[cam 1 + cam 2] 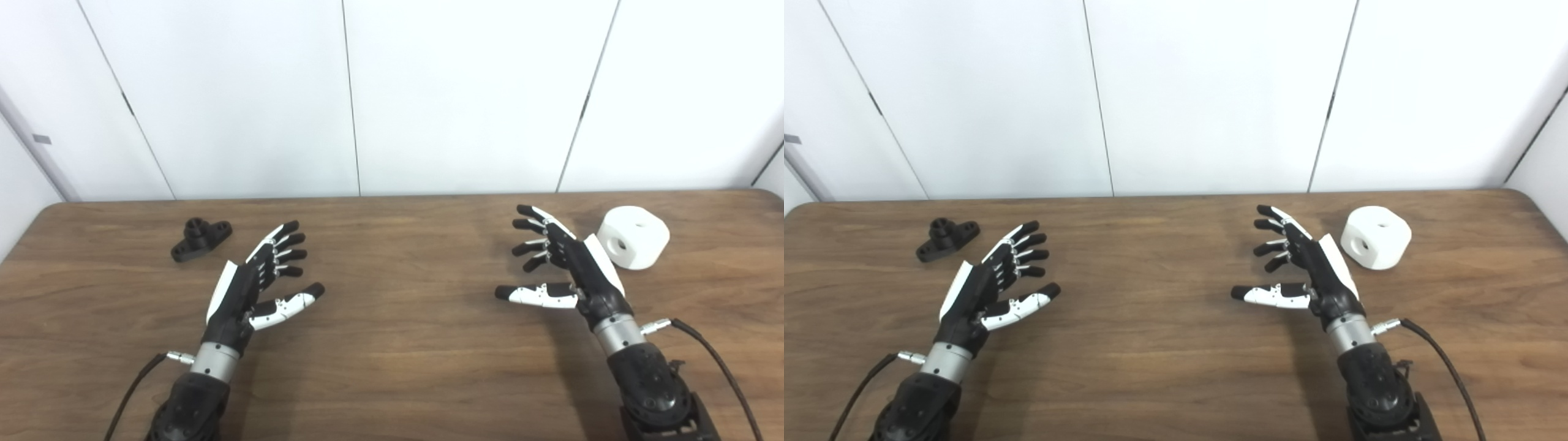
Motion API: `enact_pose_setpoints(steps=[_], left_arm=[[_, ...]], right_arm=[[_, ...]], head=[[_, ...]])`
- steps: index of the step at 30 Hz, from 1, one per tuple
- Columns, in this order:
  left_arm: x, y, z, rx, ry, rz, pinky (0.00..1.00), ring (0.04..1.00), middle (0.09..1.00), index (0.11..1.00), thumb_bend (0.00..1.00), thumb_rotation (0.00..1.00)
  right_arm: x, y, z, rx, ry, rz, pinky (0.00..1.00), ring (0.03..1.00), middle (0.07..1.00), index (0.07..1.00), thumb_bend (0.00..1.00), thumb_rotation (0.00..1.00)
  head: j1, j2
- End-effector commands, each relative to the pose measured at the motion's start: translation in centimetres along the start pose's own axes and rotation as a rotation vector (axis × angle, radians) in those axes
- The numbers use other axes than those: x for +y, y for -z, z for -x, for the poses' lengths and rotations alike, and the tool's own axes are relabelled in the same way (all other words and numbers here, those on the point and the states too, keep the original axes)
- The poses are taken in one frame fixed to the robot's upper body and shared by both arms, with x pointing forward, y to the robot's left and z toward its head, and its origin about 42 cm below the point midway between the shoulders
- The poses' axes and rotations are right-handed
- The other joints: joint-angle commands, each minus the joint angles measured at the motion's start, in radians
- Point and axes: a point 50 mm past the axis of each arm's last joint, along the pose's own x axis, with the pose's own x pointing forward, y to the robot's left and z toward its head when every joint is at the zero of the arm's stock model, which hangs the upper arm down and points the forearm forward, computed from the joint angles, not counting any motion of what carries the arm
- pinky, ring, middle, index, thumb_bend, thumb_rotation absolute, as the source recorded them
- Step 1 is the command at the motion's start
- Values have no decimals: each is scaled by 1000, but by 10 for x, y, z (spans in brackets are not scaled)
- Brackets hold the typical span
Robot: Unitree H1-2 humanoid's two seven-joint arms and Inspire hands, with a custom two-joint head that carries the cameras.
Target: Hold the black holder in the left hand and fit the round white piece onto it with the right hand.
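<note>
Black-and-white hands [257, 288] [572, 269] (silver wrists), black cables [713, 358].

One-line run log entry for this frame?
stage: pre-grasp | left hand: open, near black holder, apart | right hand: open, beside round white piece, not gripping | both parts on table

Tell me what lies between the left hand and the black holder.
Nothing: only bare wooden table separates the open left hand from the black holder, clear in both eye views.
</note>
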Motion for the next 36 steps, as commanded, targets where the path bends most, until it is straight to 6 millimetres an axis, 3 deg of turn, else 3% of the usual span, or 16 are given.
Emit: enact_pose_setpoints(steps=[1,6,11,15,18,22,25,28,36], left_arm=[[7,-19,-13,-94,-6,-14,697,800,865,913,693,132],[6,-18,-13,-92,-6,-19,692,799,864,918,691,137],[3,-16,-12,-88,-5,-10,682,793,860,910,679,113],[-10,-12,-13,-74,11,5,667,789,859,901,667,91],[-18,-9,-13,-64,18,16,691,795,857,895,692,154],[-28,-4,-16,-66,20,8,680,797,856,887,699,160],[-31,0,-17,-66,16,-14,669,793,859,887,707,169],[-32,1,-17,-61,13,-20,676,801,862,884,703,145],[-29,-4,-19,-62,5,-29,660,783,855,874,703,171]], right_arm=[[-10,-21,-13,-95,26,3,513,654,822,870,745,185],[-10,-20,-13,-95,28,-3,518,661,824,872,745,184],[-13,-19,-12,-91,22,18,516,668,831,879,732,192],[-21,-14,-8,-89,17,26,530,675,833,884,718,181],[-25,-11,-6,-76,19,13,525,673,835,886,709,157],[-29,-9,-2,-23,23,-13,562,706,852,905,692,121],[-29,-13,1,-21,27,0,578,722,865,919,651,43],[-28,-15,1,-36,36,25,525,680,849,899,661,75],[-30,-17,0,-47,33,28,498,665,841,888,657,107]], head=[[1,1],[5,3],[57,-4],[218,-28],[290,-49],[349,-74],[360,-82],[366,-86],[366,-82]])
